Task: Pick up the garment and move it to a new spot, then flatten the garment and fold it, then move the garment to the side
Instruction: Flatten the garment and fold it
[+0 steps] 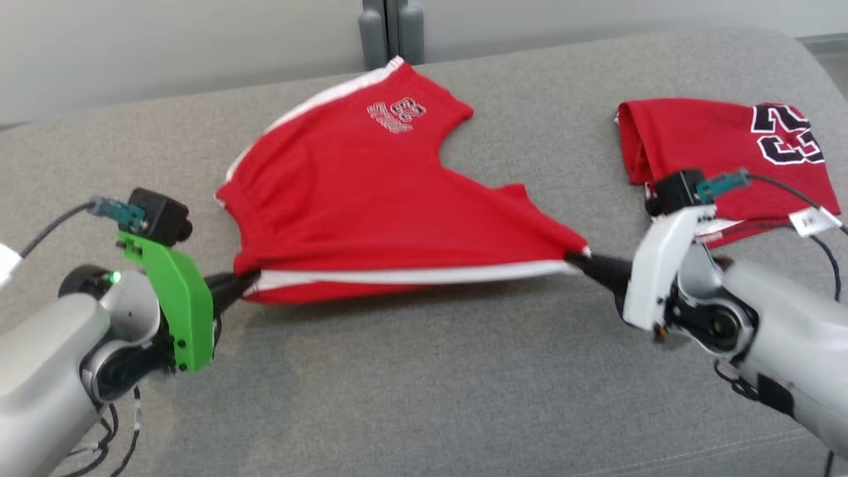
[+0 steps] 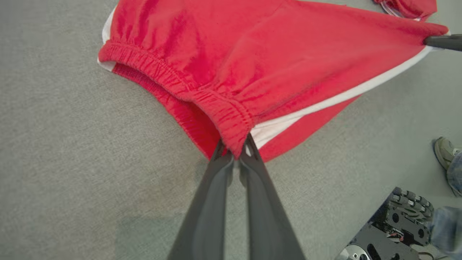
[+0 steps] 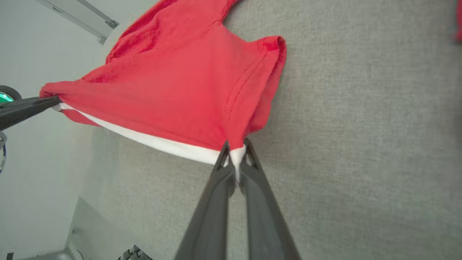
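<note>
Two corners of red shorts (image 1: 344, 199) pinched: left tool (image 1: 246, 281) grips elastic waistband, right tool (image 1: 575, 257) grips white-striped hem; cloth taut between.

Bright, even, diffuse light with no glare. A soft shadow lies on the grey fabric surface (image 1: 424, 397) beneath the red shorts (image 1: 371, 199). The head view is slightly blurred; both wrist views bow at their edges.

Red shorts (image 1: 371, 199), white side stripe, stretched taut btwn corners
</note>
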